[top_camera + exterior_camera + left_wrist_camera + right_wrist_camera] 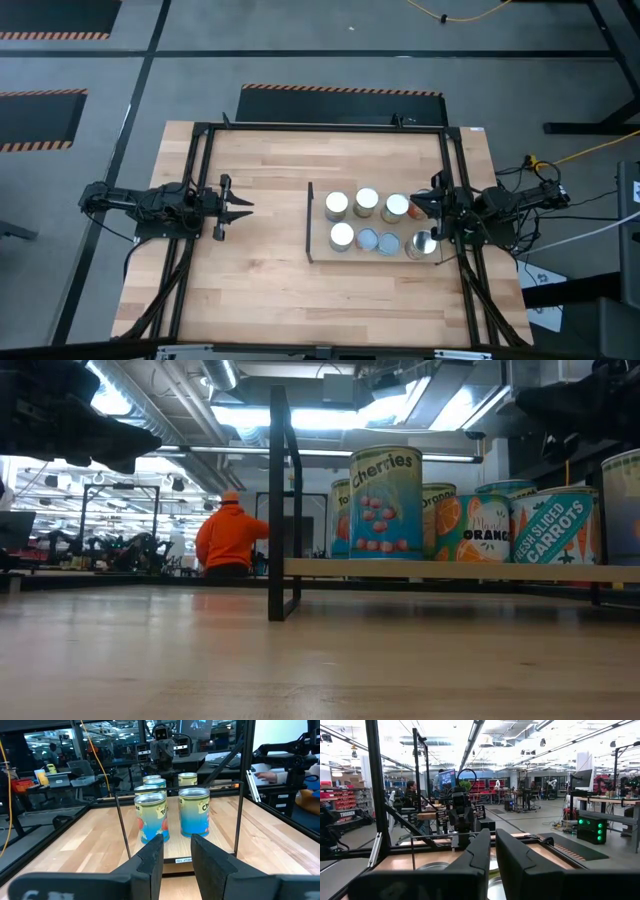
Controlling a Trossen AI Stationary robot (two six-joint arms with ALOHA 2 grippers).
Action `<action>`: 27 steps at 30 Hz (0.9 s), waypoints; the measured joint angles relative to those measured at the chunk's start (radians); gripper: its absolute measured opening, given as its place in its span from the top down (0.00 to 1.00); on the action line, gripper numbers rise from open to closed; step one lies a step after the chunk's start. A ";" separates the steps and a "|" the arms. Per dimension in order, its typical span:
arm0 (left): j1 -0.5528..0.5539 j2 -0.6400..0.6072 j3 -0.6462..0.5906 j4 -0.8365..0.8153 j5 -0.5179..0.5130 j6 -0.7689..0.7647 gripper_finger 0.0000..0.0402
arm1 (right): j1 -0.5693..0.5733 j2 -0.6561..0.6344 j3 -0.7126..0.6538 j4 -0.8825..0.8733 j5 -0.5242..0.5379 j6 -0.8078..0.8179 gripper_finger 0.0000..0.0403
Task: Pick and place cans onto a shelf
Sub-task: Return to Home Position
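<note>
Placing looks finished, so the step in hand is probably sending the arms home. The cans [367,201] stand upright in two rows on the shelf [322,252], with white, pale-blue or silver tops and cherry, orange and carrot labels. The right gripper [493,834] hovers over the shelf's end nearest its arm, fingers nearly together and empty; it should rise clear of the tops first. The left gripper [246,208] waits well apart from the shelf, fingers slightly parted, holding nothing

Two matte-black jointed arms [140,200], blunt dark pincers [176,839].
</note>
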 joint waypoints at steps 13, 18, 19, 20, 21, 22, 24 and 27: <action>0.000 0.000 0.000 0.000 0.000 0.000 0.77 | 0.000 -0.001 0.001 -0.016 0.000 -0.001 0.91; 0.000 0.000 0.000 0.000 0.000 0.000 0.77 | 0.000 -0.001 0.001 -0.087 -0.001 -0.005 0.91; 0.000 0.000 0.000 0.000 0.000 0.000 0.77 | 0.000 -0.001 0.004 -0.101 -0.001 -0.005 0.91; 0.000 0.000 0.000 0.000 0.000 0.000 0.77 | 0.000 -0.001 0.006 -0.113 -0.002 -0.004 0.91; 0.000 0.000 0.000 0.000 0.000 0.000 0.77 | 0.000 -0.002 0.007 -0.125 -0.002 -0.001 0.91; 0.000 0.000 0.000 0.000 0.000 0.000 0.77 | 0.000 -0.002 0.008 -0.131 -0.003 0.001 0.91; 0.000 0.000 0.000 0.000 0.000 0.000 0.77 | 0.000 -0.002 0.008 -0.134 -0.003 -0.001 0.91; 0.000 0.000 0.000 0.000 0.000 0.000 0.77 | 0.000 -0.002 0.008 -0.136 -0.002 0.001 0.91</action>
